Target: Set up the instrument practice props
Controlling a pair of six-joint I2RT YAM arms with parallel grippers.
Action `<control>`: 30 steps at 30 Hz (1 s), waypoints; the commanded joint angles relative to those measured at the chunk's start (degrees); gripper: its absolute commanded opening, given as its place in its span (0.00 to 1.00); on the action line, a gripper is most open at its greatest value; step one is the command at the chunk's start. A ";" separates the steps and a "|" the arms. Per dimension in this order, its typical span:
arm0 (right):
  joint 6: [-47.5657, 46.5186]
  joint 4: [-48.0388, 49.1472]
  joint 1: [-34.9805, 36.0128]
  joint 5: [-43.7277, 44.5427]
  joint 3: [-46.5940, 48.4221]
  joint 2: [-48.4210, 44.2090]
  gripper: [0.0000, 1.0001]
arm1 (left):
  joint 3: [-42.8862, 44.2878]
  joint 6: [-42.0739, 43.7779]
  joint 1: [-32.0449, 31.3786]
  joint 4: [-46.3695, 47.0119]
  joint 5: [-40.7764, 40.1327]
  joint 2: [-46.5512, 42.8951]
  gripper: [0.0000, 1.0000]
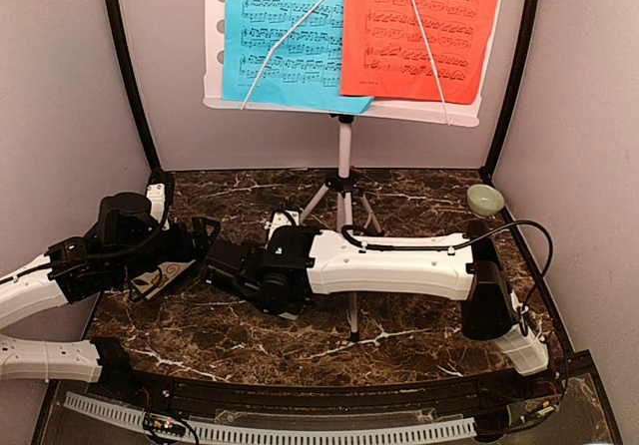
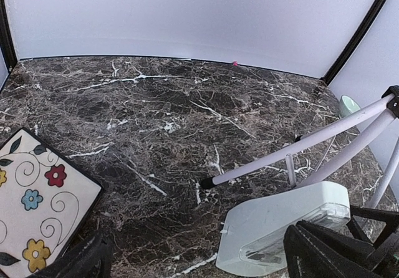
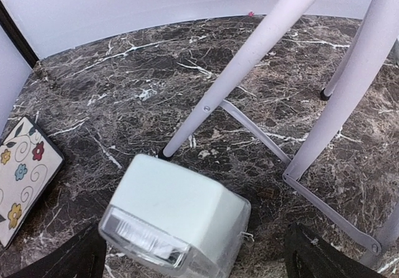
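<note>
Pale grey metronome [image 3: 174,219] lies on the tabletop [image 3: 124,78] just beside the left foot of the stand [image 1: 344,156], apparently tipped on its side. I have the right claw [image 3: 196,253] spread fully, straddling it and gripping nothing. The left claw [image 1: 203,235], left of the stand, is equally wide and empty. I judge the metronome light, rigid and smooth, so liable to slip. Take it across two opposite flat flanks, not the clear face. Sheets [image 1: 285,36] already rest on the stand. From above, my right arm largely hides the metronome, and the stand's top is cut off. I cannot confirm finger contact.
</note>
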 commanded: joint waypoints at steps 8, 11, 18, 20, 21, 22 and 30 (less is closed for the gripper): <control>-2.79 4.71 -2.32 0.90 -1.68 1.92 0.81 | 0.82 0.23 0.34 -1.08 -1.61 -0.14 0.99; -6.63 8.72 -1.86 0.18 -5.38 -0.37 0.66 | 0.78 0.29 0.47 -1.18 -1.52 -0.19 0.99; -24.92 28.31 -1.47 -4.94 -23.14 -10.97 0.59 | 1.04 1.63 0.65 -0.62 -0.65 0.24 0.99; -32.15 35.66 -1.44 -8.44 -29.01 -14.55 0.59 | 1.14 2.34 0.73 -0.24 0.88 0.55 0.99; -35.68 39.43 -1.46 -10.98 -31.97 -16.52 0.58 | 1.10 2.94 0.74 0.13 2.14 0.70 0.99; -38.96 42.62 -1.48 -12.88 -34.70 -18.36 0.58 | 0.94 3.54 0.74 0.50 3.51 0.80 0.99; -57.34 56.40 -2.62 -27.99 -47.64 -26.26 0.56 | -5.38 8.82 0.91 7.22 18.85 0.38 0.97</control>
